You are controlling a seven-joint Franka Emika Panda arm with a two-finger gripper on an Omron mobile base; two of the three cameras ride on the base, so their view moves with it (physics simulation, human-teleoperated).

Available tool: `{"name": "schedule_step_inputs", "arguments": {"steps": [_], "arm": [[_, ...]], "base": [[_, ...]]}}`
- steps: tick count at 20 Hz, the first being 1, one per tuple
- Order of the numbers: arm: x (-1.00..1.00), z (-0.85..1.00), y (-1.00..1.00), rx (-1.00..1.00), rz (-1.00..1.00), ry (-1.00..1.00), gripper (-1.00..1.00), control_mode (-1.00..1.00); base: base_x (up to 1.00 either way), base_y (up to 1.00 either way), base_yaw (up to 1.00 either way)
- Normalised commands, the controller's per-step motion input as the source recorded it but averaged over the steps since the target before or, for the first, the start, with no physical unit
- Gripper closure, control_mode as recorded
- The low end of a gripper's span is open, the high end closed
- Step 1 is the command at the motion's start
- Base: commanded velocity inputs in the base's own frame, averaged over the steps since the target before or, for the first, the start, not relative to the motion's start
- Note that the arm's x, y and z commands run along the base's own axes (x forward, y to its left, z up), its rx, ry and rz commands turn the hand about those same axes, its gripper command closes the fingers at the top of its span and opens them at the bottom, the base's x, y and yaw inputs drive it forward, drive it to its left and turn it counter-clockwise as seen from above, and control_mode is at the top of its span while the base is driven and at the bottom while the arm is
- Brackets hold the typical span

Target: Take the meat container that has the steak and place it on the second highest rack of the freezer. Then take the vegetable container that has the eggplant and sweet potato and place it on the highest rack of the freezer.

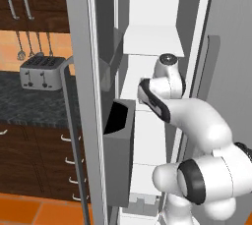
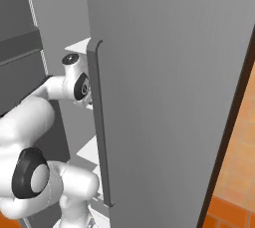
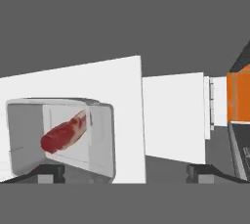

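While the end effector (image 3: 126,173) gapes wide and empty, the steak (image 3: 64,133) in its meat container (image 3: 61,139) lies off its left fingertip, long axis slanting away.

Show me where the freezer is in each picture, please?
Left base view: the freezer stands open in the middle, white inside, with the arm reaching in.
Right base view: the grey door beside it covers most of the picture, with a strip of white interior at the left.
Hand view: seen from inside and rolled sideways, white panels behind the steak.
Shared landmark: the white shelves.
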Motion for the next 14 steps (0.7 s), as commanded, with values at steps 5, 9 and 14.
{"name": "schedule_step_inputs", "arguments": {"steps": [5, 9, 14], "arm": [[-0.95, 0.39, 0.16, 0.0, 0.0, 0.0, -1.0, -1.0], [-0.99, 0.46, 0.01, 0.0, 0.02, 0.01, -1.0, -1.0], [-0.95, 0.44, 0.0, 0.0, 0.05, 0.04, -1.0, -1.0]], "base": [[0.0, 0.0, 0.0], [0.0, 0.0, 0.0], [0.0, 0.0, 0.0]]}}
